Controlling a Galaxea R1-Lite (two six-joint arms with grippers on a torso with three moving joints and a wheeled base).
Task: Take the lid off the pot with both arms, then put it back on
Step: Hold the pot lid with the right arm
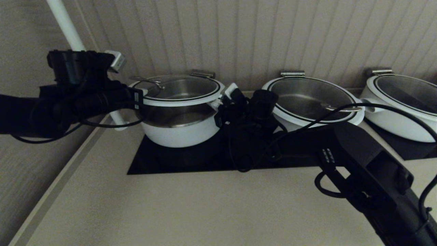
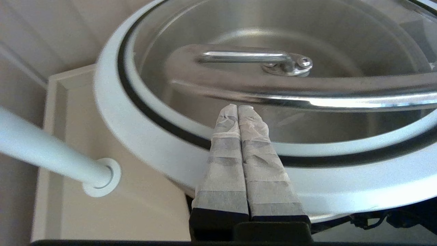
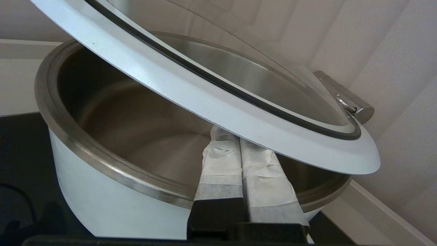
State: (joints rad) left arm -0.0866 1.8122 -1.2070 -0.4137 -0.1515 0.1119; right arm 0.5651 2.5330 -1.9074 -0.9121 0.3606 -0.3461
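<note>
Lid: white-rimmed glass, raised clear of pot, left of centre of head view. Left gripper: at lid's left edge, fingers pressed together over it. Right gripper: at lid's right edge, fingers together beneath the rim.

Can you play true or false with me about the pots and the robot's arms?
1. The lid is lifted above the pot. True.
2. Only one pot is on the counter. False: three are.
3. The left gripper and right gripper are on opposite sides of the lid. True.
4. The pot is full of soup. False: it looks empty.
5. The right gripper's fingers are spread wide. False: they are together, under the lid's rim.
</note>
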